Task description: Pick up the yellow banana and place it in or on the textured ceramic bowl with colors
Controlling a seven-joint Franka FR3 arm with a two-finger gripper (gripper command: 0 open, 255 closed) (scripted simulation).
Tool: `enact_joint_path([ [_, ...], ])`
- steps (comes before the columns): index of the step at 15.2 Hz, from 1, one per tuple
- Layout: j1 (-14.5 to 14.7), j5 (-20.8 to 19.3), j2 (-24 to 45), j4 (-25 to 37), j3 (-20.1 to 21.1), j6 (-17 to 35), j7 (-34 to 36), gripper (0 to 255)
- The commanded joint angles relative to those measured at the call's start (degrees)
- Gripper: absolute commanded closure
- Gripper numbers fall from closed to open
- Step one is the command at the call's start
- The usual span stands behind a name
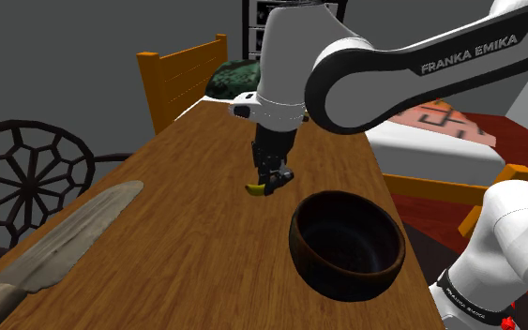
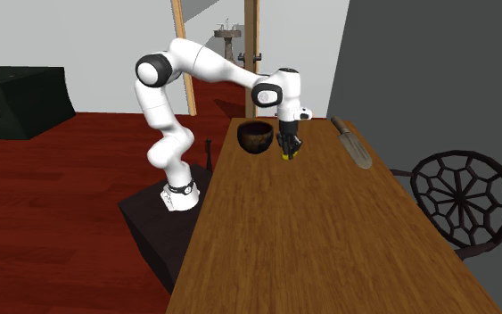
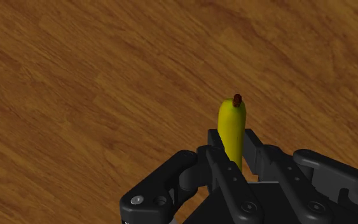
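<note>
Near the middle of the brown wooden surface, low under the white arm: a small yellow banana with a dark brown tip, clamped at its middle between the black jaws. Squeezed on both flanks in the wrist view, with the brown-tipped end poking out past the jaws. Riding very low, either touching the wood or just above it; cannot tell which.

Judged as the grasp made and the lift about to begin, with the carry and release not yet done.

Next: raise straight up, high enough for the fruit's lower end to pass over the rim. Then swing toward the round dark brown bowl, which sits close by at about four o'clock of the banana in the shoulder view and at about ten o'clock of it in the second exterior view. Centre over the opening, lower, then part the jaws. Keep the grip firm on the way, given such a short, rounded fruit.

Long axis lying nearly level, roughly along the wood. Free yellow end aimed toward nine o'clock in the shoulder view, opposite end tucked under the jaws toward three o'clock.
</note>
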Motion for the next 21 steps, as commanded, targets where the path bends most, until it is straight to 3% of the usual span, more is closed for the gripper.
enact_joint_path([
  [1, 0.0, 0.1, -0.3, 1.2, -0.1, -1.5, -0.2, 255],
  [21, -0.2, 0.3, -1.0, 15.9, -0.5, -16.9, -0.9, 255],
])
